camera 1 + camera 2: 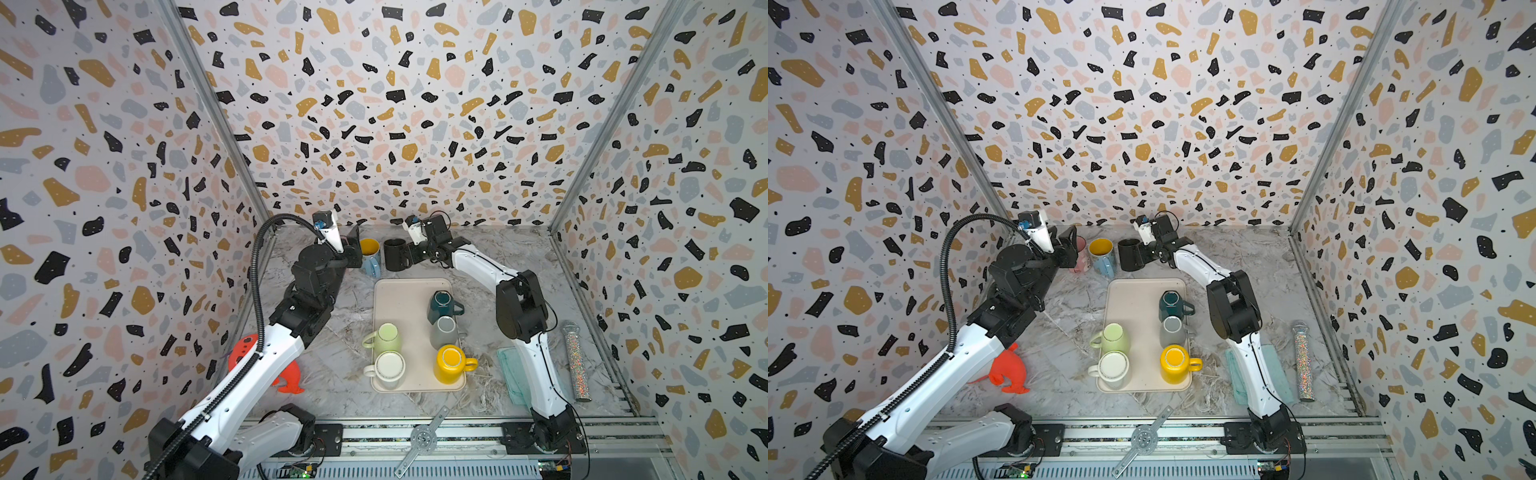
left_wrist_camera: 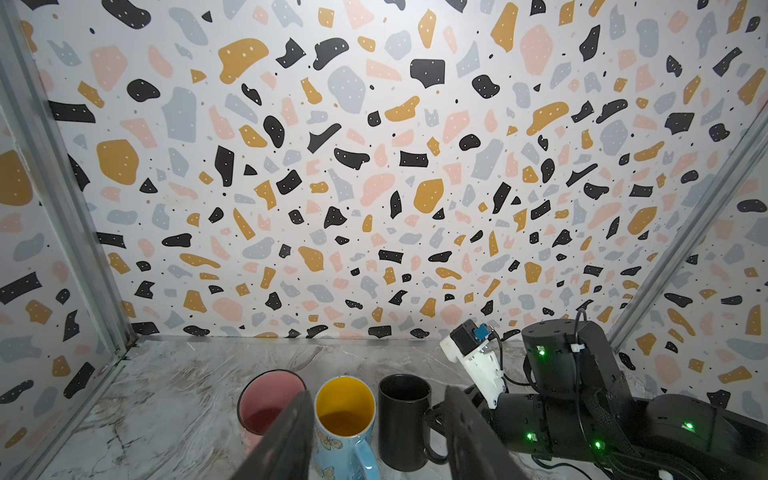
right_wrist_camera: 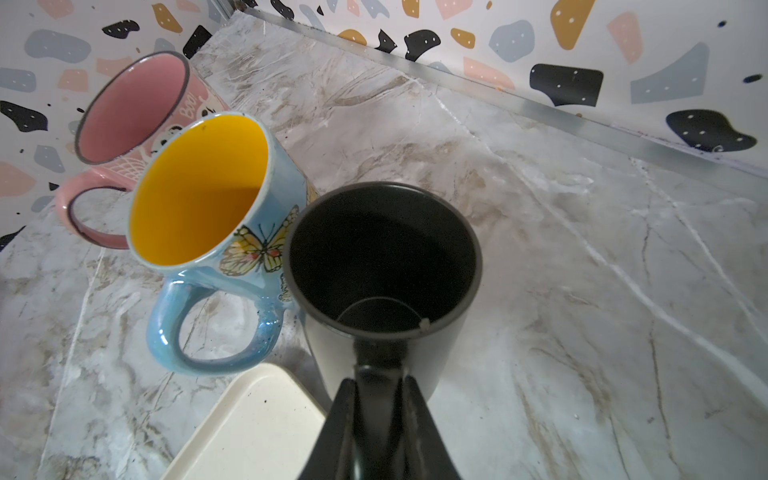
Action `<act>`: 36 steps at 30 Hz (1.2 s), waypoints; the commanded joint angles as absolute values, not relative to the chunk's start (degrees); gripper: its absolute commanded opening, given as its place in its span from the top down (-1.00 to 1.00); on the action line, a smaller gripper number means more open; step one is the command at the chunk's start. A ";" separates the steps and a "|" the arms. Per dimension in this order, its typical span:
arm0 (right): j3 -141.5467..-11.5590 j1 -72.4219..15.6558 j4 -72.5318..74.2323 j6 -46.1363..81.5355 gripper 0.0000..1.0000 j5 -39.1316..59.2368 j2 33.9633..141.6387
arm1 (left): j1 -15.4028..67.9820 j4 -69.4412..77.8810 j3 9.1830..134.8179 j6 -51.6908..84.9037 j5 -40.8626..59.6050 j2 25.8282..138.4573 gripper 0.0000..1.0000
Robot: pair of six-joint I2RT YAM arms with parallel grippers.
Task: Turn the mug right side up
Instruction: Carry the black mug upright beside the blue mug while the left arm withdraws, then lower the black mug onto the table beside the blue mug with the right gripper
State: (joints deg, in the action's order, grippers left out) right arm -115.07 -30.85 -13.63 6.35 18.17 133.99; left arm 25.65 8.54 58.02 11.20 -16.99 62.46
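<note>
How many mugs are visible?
8. On the tray: teal mug, gray mug, green mug, white mug, yellow mug. Beyond it: pink mug, blue mug, black mug. Others may be hidden.

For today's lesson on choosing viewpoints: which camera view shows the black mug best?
The right wrist view: the black mug is large and central, upright, mouth open, its handle pinched by the right gripper. The left wrist view shows its side. Both top views show it small and far back.
</note>
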 commanded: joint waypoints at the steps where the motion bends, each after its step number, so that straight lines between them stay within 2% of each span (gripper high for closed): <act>1: -114.64 -31.64 -9.33 6.44 1.00 17.02 131.15 | 25.15 10.51 57.14 11.35 -16.96 60.91 -0.03; 36: -105.12 -33.48 -11.51 6.16 0.97 16.90 127.41 | 25.05 9.45 55.37 9.34 -19.93 58.08 -0.03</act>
State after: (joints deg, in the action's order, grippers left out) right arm -106.32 -32.62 -7.94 5.28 15.88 130.54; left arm 25.39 7.73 55.75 10.07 -19.20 59.33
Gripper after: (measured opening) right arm 0.185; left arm 0.516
